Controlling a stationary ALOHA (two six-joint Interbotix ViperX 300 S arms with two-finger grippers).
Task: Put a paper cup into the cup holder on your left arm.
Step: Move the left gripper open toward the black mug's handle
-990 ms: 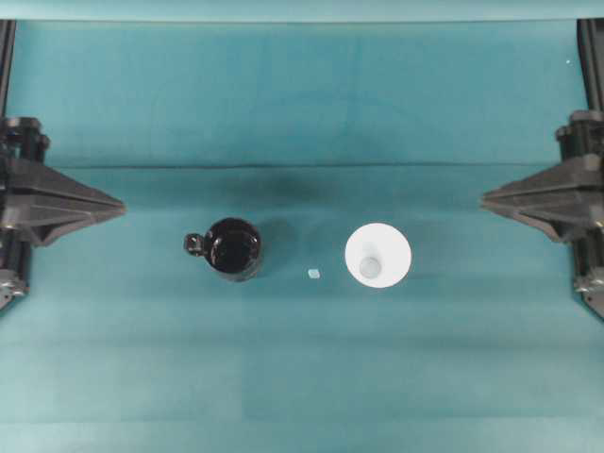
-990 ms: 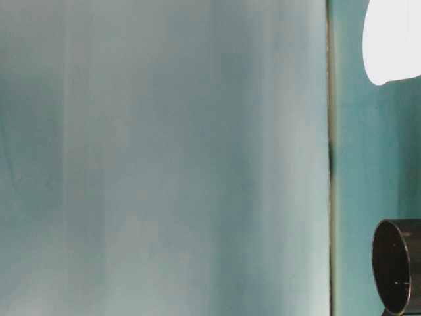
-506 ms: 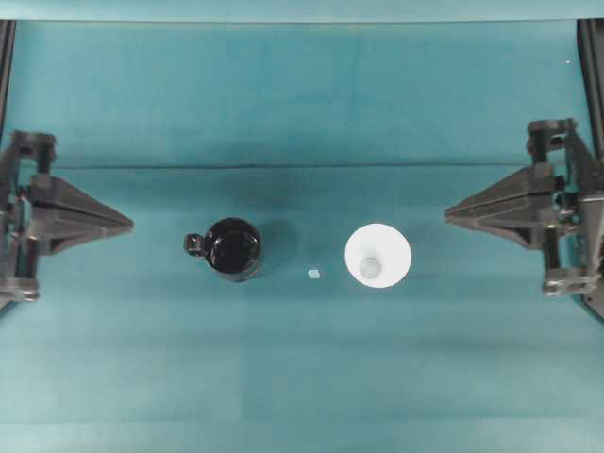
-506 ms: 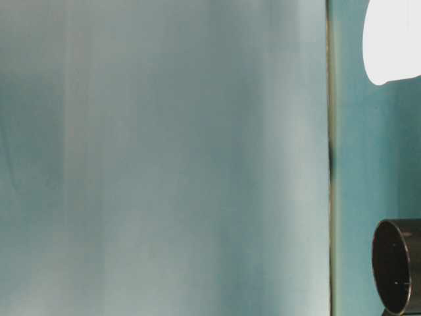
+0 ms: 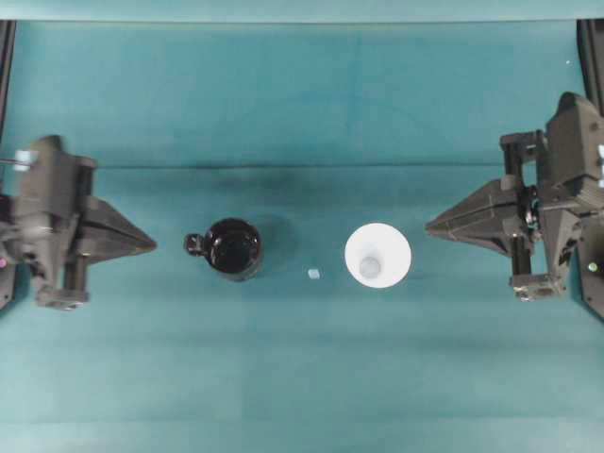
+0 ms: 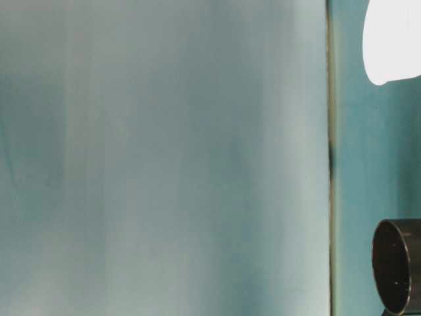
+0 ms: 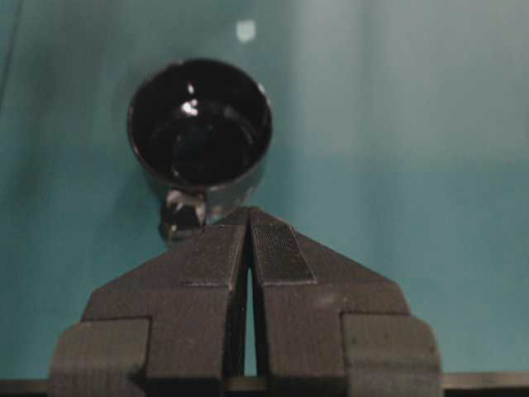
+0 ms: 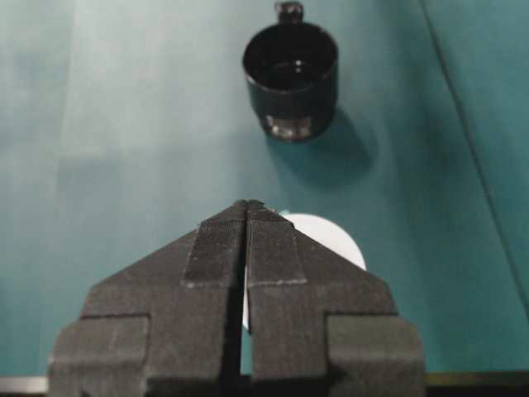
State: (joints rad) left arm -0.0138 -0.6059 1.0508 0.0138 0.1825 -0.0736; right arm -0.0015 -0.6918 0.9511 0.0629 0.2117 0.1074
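right gripper (image 5: 430,227): you had it clenched, empty
step: approach, paper cup (image 5: 377,256) untouched
next: you'd open up, grab the rim

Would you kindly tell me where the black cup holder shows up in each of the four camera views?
Overhead: cup holder left of centre, handle pointing left.
Table-level: only its dark round mouth, cut off at the bottom right corner.
Left wrist: upper left of centre, just beyond the shut left gripper.
Right wrist: top centre, handle on its far side.
Shared landmark: the white paper cup, absent only from the left wrist view.
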